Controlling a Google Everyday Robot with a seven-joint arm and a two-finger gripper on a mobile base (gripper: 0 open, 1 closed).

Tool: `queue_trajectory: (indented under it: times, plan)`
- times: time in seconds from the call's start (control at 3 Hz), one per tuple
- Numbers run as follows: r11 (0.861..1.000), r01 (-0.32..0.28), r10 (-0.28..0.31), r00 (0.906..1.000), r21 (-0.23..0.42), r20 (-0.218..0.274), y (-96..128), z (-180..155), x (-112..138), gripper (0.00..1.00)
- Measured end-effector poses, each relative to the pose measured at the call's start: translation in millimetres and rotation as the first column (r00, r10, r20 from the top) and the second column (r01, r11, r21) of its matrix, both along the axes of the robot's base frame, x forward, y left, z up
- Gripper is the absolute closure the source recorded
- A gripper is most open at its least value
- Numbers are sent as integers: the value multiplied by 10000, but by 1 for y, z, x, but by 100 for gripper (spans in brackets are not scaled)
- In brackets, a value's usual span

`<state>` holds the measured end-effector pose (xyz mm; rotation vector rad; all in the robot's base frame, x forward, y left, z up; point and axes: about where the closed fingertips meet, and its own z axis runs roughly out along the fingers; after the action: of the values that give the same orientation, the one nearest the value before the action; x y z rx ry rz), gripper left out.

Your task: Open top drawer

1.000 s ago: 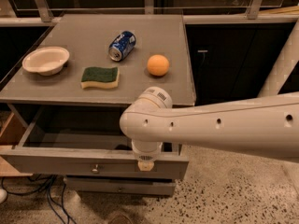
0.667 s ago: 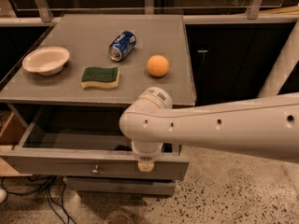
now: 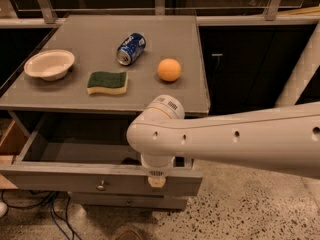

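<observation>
1. Plainly, the wide grey top drawer (image 3: 60, 176) stands pulled out from under the desk (image 3: 90, 34), its long flat front well forward of the desk's edge and its shallow grey inside showing between the two.
2. A small round metal knob (image 3: 101, 186) sits on that front, left of the middle.
3. The pincer (image 3: 156, 181) hangs at the top edge of the drawer front, to the right of the knob and apart from it. The thick white arm (image 3: 235, 139) and its round wrist cover it from above, but it is pressed together, though I cannot tell whether it is pinching anything.
4. The arm reaches in from the right, crossing over the drawer's right end.
5. Below the top drawer, a narrower grey drawer front (image 3: 120, 202) with its own small knob sits closed.
6. On the desk above, a shallow white bowl (image 3: 49, 64) rests at the left, its inside plain white.
7. Just right of the bowl lies a green and yellow sponge (image 3: 107, 82), with a blue drinks can (image 3: 131, 48) on its side behind it and an orange ball (image 3: 169, 69) further right, all apart from one another.
</observation>
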<state>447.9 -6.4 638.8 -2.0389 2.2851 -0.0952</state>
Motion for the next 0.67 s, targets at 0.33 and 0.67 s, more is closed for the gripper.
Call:
queue_trajectory:
  times: [0.33,0.67]
  plan:
    - [9999,131,-131,9999,-71,-52,-2,1,-6,100]
    - [9993,312,-315,9994,-191,-168,-5,2,-17,100]
